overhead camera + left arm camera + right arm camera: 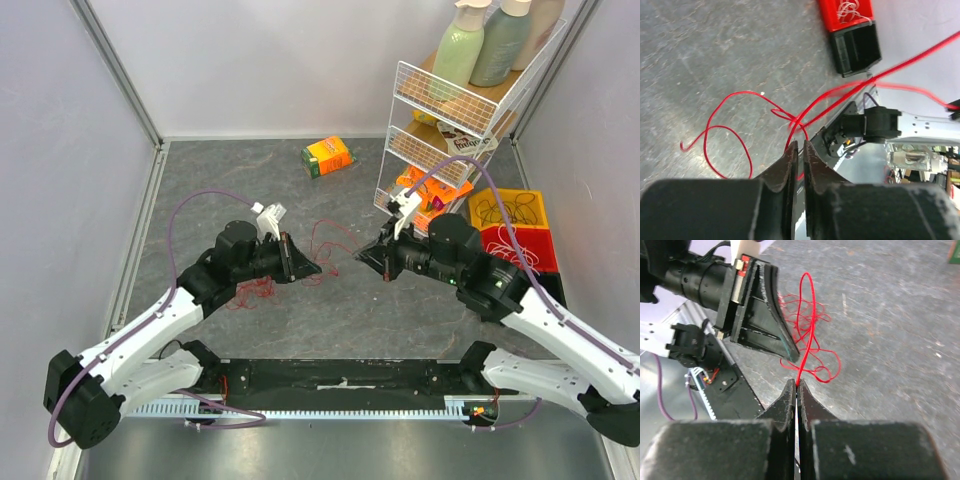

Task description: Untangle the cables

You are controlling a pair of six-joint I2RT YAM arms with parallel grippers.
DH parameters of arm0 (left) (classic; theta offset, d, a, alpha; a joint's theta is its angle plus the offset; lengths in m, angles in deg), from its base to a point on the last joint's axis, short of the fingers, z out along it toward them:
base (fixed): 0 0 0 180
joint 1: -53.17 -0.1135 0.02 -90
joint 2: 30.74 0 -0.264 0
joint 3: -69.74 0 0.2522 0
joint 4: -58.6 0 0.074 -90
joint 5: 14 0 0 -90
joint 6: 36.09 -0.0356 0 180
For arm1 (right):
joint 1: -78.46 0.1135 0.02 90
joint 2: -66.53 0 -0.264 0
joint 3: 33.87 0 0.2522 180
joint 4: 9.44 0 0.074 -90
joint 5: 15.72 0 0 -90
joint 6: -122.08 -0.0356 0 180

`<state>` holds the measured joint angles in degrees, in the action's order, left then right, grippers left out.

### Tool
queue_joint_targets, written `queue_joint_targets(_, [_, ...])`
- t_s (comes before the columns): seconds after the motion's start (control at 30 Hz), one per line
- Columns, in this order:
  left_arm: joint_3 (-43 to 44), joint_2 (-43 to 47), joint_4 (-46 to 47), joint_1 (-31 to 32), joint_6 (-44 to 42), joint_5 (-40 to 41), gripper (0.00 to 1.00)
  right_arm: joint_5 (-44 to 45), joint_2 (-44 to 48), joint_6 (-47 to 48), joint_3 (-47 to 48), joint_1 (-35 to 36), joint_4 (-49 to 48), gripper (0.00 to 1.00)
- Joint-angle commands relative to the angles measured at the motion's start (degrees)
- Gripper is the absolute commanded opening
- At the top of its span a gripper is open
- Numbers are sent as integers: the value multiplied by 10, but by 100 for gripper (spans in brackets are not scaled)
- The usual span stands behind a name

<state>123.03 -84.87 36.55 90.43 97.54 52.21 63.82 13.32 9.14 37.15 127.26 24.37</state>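
Observation:
A thin red cable (330, 238) stretches between my two grippers above the middle of the table. My left gripper (318, 268) has its jaws pressed together on one strand; in the left wrist view the red cable (795, 120) knots just ahead of the left gripper (801, 145) and loops over the table. My right gripper (358, 256) is shut on the same cable. The right wrist view shows the right gripper (798, 383) pinching a strand that rises to a loose red tangle (810, 322) beside the left fingers (767, 325). More red cable (252, 292) lies under the left arm.
At the right stand a yellow bin (508, 193) with black cables and a red bin (500, 238) with white ones. A white wire rack (450, 120) with bottles and packets is at the back right. An orange box (328, 156) lies at the back.

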Motion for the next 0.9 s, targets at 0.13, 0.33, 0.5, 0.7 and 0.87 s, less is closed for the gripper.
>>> queue_joint_targets(0.13, [10,-4,-24,1,-32,40,9,341,41,-8,44,-1,174,0])
queue_joint_targets(0.33, [23,-8,-19,1,-57,17,40,530,33,-90,65,-1,269,0])
queue_joint_targets(0.5, [37,26,-51,1,-84,36,68,730,14,-206,137,-26,439,0])
queue_joint_targets(0.7, [32,70,-76,1,-106,53,78,779,-17,-212,159,-174,520,0])
queue_joint_targets(0.87, [28,90,-88,0,-103,52,79,772,-23,-194,161,-335,513,0])
